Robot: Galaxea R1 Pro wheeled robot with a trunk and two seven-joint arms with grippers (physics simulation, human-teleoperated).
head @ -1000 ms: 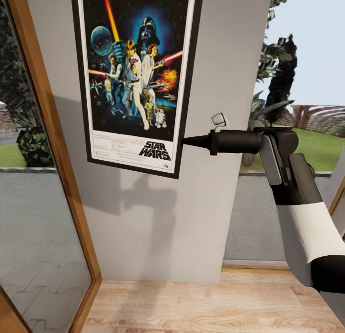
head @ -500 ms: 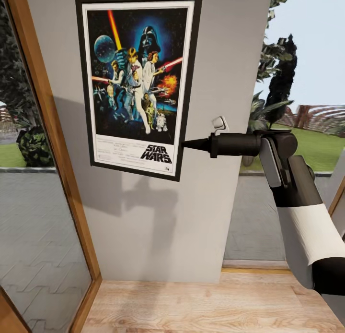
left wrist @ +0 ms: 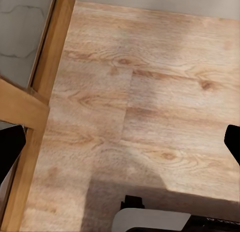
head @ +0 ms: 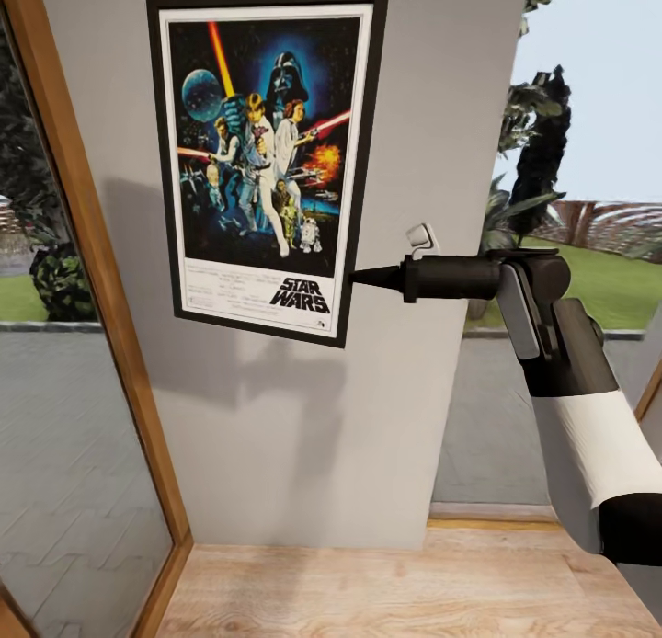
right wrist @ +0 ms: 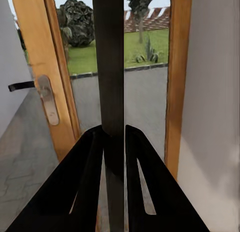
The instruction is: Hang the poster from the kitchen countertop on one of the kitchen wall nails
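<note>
We record the right gripper [head: 360, 275], forearm raised and wrist level, jaws pinched on the right edge of the poster [head: 267, 160] held in the air clear of the grey wall [head: 432, 96]; the left gripper's fingers [left wrist: 10, 152] spread wide above the wooden floor [left wrist: 150, 91].

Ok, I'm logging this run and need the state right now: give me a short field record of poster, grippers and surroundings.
poster: upright, held in the air clear of the grey wall, slightly tilted
right gripper: shut on the poster's right edge, near its lower corner; the right wrist view shows its fingers clamping the thin frame edge-on
left gripper: open, aimed at the wooden floor
wall nail: cannot tell
left of wall: wooden-framed glass
</note>
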